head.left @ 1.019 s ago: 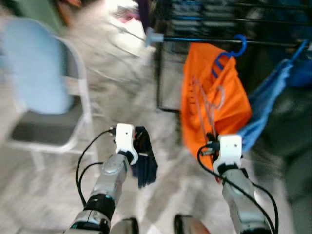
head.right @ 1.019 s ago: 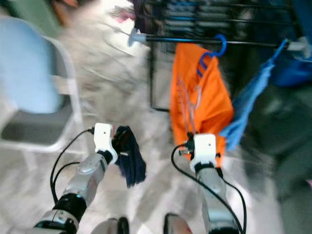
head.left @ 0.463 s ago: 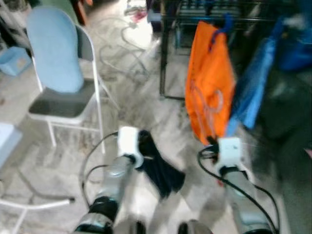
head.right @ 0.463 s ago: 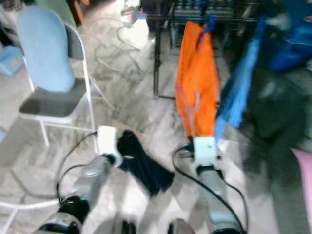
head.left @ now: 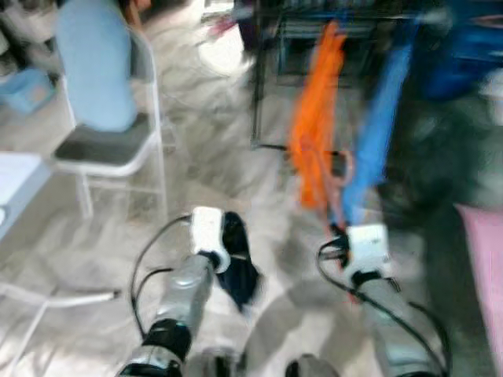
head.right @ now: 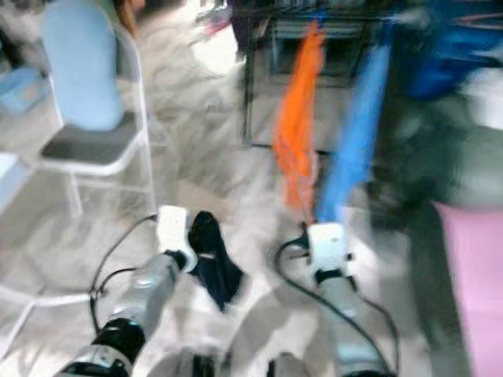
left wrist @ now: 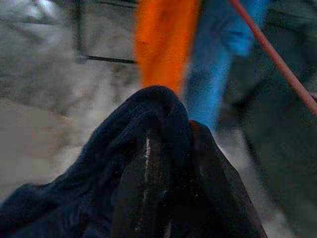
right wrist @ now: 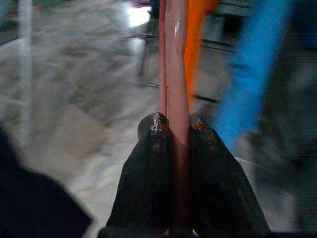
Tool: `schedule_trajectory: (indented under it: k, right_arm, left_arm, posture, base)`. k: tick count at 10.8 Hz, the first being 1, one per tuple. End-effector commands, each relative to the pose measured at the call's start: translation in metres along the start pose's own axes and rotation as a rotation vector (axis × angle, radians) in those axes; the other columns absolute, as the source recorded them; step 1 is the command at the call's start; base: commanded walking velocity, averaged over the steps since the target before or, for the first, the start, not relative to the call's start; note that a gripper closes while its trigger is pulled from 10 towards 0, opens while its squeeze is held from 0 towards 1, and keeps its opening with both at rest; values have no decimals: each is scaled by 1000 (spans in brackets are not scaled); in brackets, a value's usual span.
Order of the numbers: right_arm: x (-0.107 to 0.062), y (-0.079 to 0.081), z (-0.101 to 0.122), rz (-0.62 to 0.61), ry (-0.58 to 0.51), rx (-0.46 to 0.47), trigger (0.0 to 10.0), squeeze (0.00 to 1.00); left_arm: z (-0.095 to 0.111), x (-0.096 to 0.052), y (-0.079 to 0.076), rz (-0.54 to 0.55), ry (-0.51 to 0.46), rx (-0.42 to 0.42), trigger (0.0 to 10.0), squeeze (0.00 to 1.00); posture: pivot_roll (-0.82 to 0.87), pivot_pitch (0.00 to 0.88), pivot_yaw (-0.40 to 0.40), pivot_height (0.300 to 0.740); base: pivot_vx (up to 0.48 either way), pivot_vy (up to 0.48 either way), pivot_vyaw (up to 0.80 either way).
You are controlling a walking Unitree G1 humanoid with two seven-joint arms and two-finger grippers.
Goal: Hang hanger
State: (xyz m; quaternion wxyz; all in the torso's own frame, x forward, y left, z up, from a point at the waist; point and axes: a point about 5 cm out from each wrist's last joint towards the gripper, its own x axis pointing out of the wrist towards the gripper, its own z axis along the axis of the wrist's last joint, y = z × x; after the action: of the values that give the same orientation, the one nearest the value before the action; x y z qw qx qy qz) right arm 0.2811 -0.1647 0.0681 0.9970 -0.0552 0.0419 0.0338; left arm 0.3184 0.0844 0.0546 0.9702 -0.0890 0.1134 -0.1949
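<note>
Chair: far left, blue padded back, grey seat, standing on the marbled floor.
Left tool: held low at near left; its fingers are wrapped in a dark navy cloth, which it holds bunched and hanging.
Right tool: near right, clamped narrow on the thin pinkish-red hanger, whose wire runs up and away from the fingers.
Rack: far centre-right, a dark frame with an orange garment and a blue garment hanging side by side.
Step in hand, judged: backing away from the rack with the hanger. To hang it well, steady the walk until the view sharpens, raise the hook above the rail at a free gap beside the blue garment, then lower it on before letting go.
Change from 0.5 s ago: the camera has swung; the garments appear narrower and more smeared, a pink surface has entered at the right edge, and the cloth hangs shorter.
</note>
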Motion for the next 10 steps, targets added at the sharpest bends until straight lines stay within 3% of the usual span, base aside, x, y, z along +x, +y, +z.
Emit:
schedule_trajectory:
  k: [1, 8, 10]
  right_arm:
    - [0, 6, 2, 12, -4, 15, 10000, 0]
    - [-1, 9, -2, 4, 17, 24, 10000, 0]
    - [-1, 9, -3, 3, 18, 24, 10000, 0]
  left_arm:
    - [5, -1, 6, 2, -20, 8, 10000, 0]
    - [2, -4, 4, -34, -22, 50, 10000, 0]
    - [2, -4, 4, -40, -24, 55, 10000, 0]
  posture:
    - [-123, 175, 32, 740]
    - [-123, 186, 39, 740]
    - [-120, 186, 40, 740]
  base:
    - [0, 0, 0]
    - [0, 124, 0]
    - [0, 480, 0]
